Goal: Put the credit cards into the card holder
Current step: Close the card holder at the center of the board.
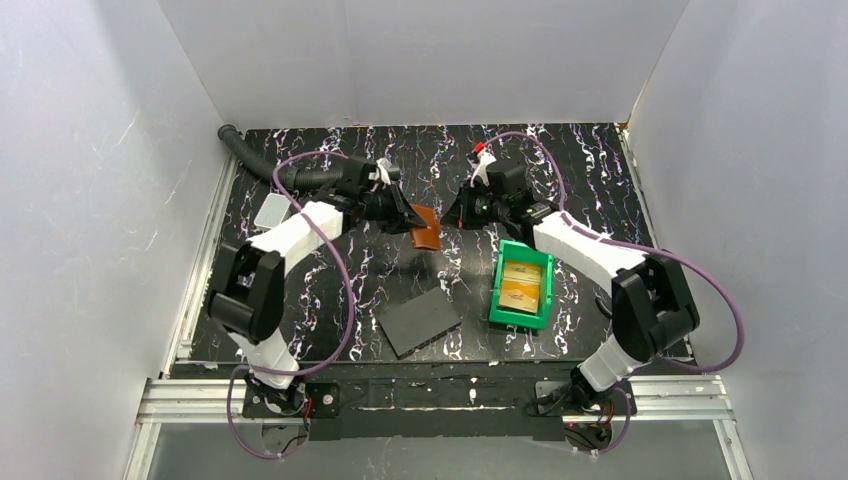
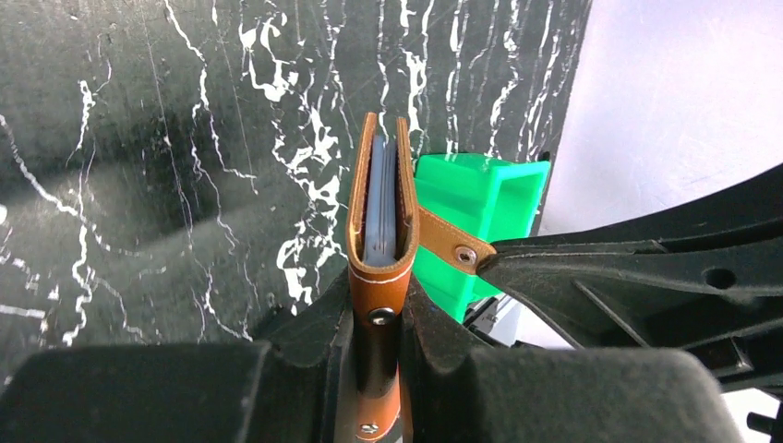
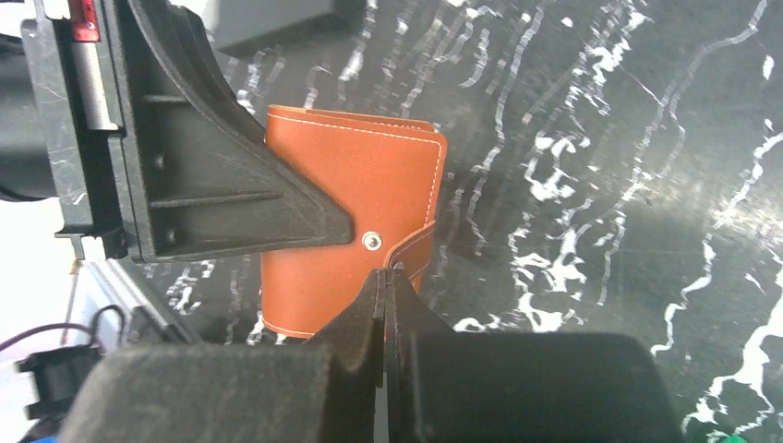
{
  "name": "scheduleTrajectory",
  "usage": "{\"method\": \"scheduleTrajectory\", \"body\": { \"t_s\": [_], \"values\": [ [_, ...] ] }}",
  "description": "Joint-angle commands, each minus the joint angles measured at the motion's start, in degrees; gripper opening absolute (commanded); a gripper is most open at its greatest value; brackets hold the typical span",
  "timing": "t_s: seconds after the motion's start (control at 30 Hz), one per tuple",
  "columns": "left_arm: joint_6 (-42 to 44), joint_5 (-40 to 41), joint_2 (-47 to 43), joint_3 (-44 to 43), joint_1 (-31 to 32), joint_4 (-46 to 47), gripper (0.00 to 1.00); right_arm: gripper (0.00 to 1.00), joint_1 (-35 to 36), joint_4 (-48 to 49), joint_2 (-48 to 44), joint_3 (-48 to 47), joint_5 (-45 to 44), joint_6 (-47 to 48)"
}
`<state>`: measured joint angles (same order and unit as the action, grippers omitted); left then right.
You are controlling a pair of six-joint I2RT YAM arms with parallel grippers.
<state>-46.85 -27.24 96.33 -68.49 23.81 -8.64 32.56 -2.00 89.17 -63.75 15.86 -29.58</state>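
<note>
Brown leather card holder (image 3: 355, 175), folded, clamped edge-up between my near-closed left jaws above the tabletop (image 1: 600, 160), its snap tab (image 3: 417, 245) pinched in my closed right jaws; orange-yellow credit cards (image 1: 522, 283) in green bin (image 1: 519, 319) to the right of my right jaws.

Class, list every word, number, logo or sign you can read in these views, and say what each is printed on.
No text can be read in any view.
credit cards in the green bin: faint dark marks, too small and blurred to read.
card holder: plain brown leather, only stitching and a snap, no brand showing.
dark grey slab: blank.
</note>
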Motion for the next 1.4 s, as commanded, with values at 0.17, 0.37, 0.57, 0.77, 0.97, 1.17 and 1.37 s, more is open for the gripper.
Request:
{"method": "scheduleTrajectory", "body": {
  "t_s": [0.17,0.37,0.57,0.77,0.97,1.17,1.37],
  "values": [
    [-1.59,-1.62,12.25,-0.97,0.89,11.23,0.00,0.01,-0.87,5.08,8.17,0.26,-1.26,4.30],
    [-1.07,-2.11,16.24,-0.49,1.15,12.15,0.00,0.01,-0.92,7.02,13.88,-0.95,0.54,3.53],
    [-0.62,-2.11,17.49,0.54,1.15,12.57,0.00,0.01,-0.92,6.58,19.22,-3.74,2.34,2.89],
    [-0.65,-2.52,18.51,0.79,1.15,12.78,0.00,0.01,-0.92,8.08,19.84,-3.70,2.75,2.35],
    [-0.41,-2.42,18.45,1.15,1.15,12.52,0.00,0.01,-0.92,8.91,20.39,-3.70,3.27,1.61],
    [-0.05,-2.86,18.96,0.80,1.15,12.23,0.00,0.01,-0.91,9.76,21.29,-3.88,5.03,2.16],
    [0.37,-2.91,19.23,0.49,0.97,11.82,0.00,0.01,-0.92,9.05,21.49,-3.58,7.00,2.43]
  ]
}}
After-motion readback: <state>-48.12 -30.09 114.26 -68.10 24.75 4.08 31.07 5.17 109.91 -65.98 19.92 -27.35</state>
